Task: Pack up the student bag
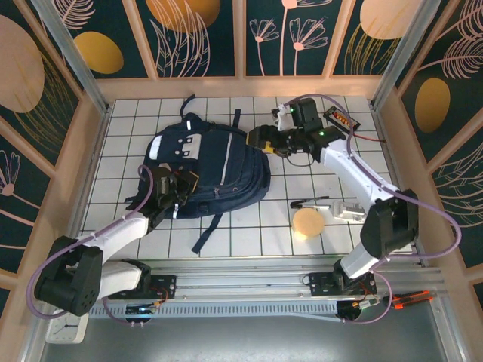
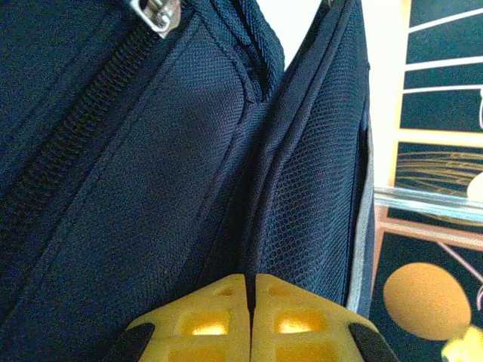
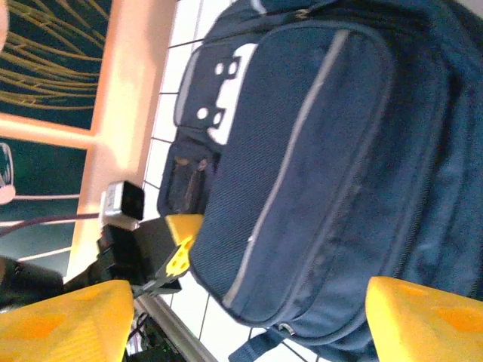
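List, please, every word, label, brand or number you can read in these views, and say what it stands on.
No text can be read.
The white-grey patches on the student bag show small slots, no lettering.
The small black box with orange marks, by the far right corner, is too small to read.

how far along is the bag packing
Little looks done: the backpack lies flat on the table, with a round disc, a pen and a small clear item lying outside it. In hand: the left gripper is shut on the bag's fabric; the right gripper hangs open beside it. Left: getting those items inside.
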